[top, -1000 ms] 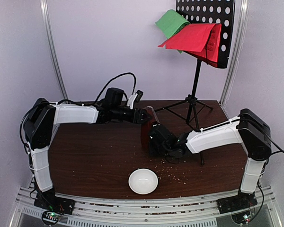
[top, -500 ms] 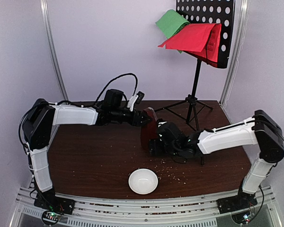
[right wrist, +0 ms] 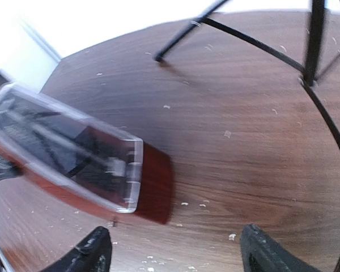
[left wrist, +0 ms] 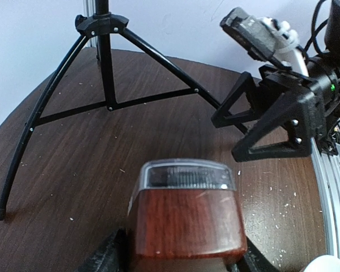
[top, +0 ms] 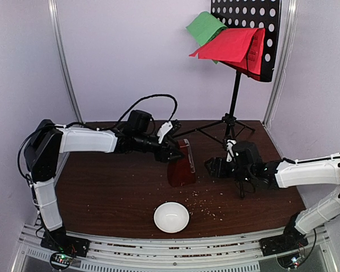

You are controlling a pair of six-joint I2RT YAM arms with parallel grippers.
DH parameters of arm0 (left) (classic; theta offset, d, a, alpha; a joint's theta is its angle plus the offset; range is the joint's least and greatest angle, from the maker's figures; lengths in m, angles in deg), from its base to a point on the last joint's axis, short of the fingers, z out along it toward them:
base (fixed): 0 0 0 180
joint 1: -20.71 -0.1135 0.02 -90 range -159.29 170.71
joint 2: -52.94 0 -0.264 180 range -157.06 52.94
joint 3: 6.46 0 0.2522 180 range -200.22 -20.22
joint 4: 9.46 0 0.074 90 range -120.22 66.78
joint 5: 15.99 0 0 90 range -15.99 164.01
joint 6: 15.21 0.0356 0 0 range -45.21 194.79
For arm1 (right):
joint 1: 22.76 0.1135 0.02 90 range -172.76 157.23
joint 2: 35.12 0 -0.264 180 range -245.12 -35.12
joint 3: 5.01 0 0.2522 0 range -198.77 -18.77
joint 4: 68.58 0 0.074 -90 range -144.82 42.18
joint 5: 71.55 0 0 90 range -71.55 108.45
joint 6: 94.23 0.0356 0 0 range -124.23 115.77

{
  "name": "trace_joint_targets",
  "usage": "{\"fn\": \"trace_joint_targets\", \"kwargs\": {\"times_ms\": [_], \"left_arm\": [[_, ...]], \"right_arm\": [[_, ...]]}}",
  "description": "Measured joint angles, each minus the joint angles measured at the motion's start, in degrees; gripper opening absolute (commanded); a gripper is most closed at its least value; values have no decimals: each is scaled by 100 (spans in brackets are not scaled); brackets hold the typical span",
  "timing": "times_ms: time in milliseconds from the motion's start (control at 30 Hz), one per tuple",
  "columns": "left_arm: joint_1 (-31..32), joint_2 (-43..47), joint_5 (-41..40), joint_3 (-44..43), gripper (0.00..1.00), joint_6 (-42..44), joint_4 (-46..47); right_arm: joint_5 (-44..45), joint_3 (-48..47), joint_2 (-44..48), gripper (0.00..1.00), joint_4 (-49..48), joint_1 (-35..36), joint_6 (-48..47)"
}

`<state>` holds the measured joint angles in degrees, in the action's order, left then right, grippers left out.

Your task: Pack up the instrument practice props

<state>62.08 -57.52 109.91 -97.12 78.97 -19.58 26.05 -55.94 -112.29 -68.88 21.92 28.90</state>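
The red-brown metronome (top: 181,164) with its clear cover stands mid-table. My left gripper (top: 171,154) is shut on its top; the left wrist view shows it (left wrist: 184,218) between my fingers (left wrist: 105,258). My right gripper (top: 212,166) is open and empty, to the right of the metronome and apart from it; the right wrist view shows the metronome (right wrist: 85,164) ahead of my open fingers (right wrist: 93,252). The black perforated music stand (top: 246,34) rises at the back right on its tripod (top: 229,127). A green sheet (top: 205,25) and a red sheet (top: 232,45) rest on it.
A small white bowl (top: 171,217) sits near the table's front edge. White crumbs (top: 207,207) lie scattered on the dark wood table (top: 113,187). One tripod leg (top: 239,178) stands by my right wrist. Metal frame posts (top: 65,56) flank the back wall.
My right gripper let go of the metronome and drew back to the right, now open. My left gripper stayed on the metronome's top and shifted it slightly right.
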Motion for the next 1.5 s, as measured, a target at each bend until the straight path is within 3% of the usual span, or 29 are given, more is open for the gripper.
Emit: {"fn": "trace_joint_targets", "kwargs": {"times_ms": [167,333,533,800,1267,1500], "left_arm": [[2,76,-31,109,82,127,-17],[28,321,-278,629,88,138,-31],[79,1366,-785,1705,89,-190,472],[225,2516,-1582,2479,89,-846,1172],[542,2763,-2498,2638,90,-1961,922],[599,2756,-2865,2481,91,-2031,538]], "right_arm": [[-540,212,-236,66,-367,-306,195],[-785,-17,-848,59,-487,-306,236],[-782,-450,-1506,53,-463,-328,120],[-809,-743,-2037,52,-450,-289,11],[-1193,-1515,-2863,51,-492,680,-116],[-1106,-1565,-2798,71,-540,804,-140]]}}
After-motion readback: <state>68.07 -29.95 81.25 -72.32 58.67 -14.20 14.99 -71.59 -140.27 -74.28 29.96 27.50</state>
